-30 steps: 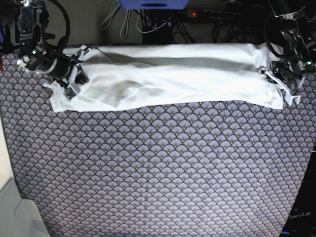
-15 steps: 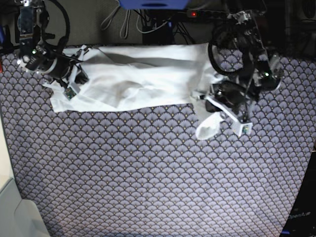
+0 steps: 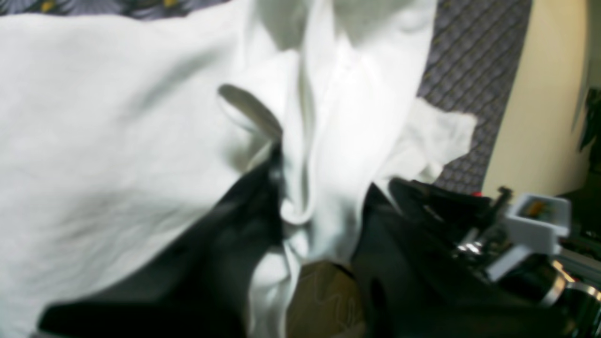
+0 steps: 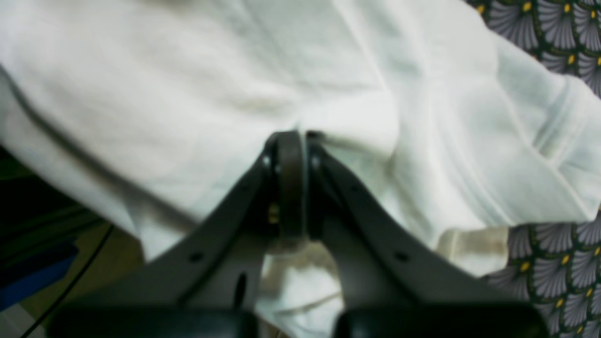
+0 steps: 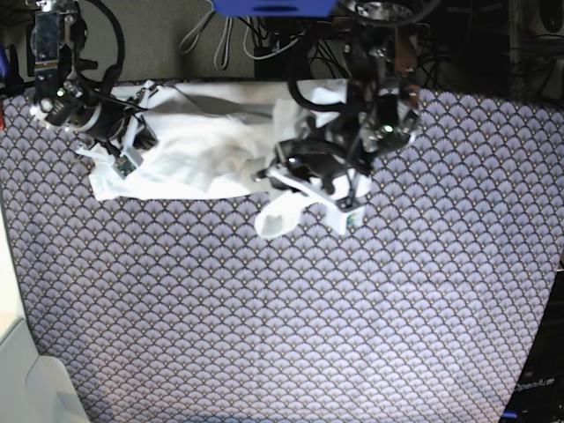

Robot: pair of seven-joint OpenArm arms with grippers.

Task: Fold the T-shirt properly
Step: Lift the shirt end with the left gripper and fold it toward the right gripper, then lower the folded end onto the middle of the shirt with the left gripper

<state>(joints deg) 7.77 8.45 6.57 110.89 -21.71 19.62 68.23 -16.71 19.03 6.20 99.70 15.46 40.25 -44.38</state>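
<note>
Between my two claws, item one: the T-shirt (image 5: 203, 141), white, soft, heavily wrinkled, lying as a narrow band along the far edge of the bench (image 5: 291, 335).

Progress, as I judge it: the long lengthwise fold looks done, since the cloth sits as a strip. The crosswise fold is under way and not finished. One end is lifted and bunched at my left claw (image 5: 304, 189), with a loose flap drooping just below it; the other end lies flat under my right claw (image 5: 123, 150). Left to do, by my reckoning: lay the carried end onto the pinned end, release, smooth.

Left claw: clenched on a gathered pleat of the T-shirt, seen plainly in its wrist view.
Right claw: pinched tight on a small tuck of the T-shirt at the strip's opposite end, low against the cloth.

Bench: covered in a grey-violet fan-scale patterned cloth with small yellow dots, bare on the near side of both claws.

Room: beyond the claws, dark cables (image 5: 229, 40), a power strip (image 5: 352, 25) with a red light, a blue object (image 5: 273, 7). Pale wall or panel at one bench corner.
</note>
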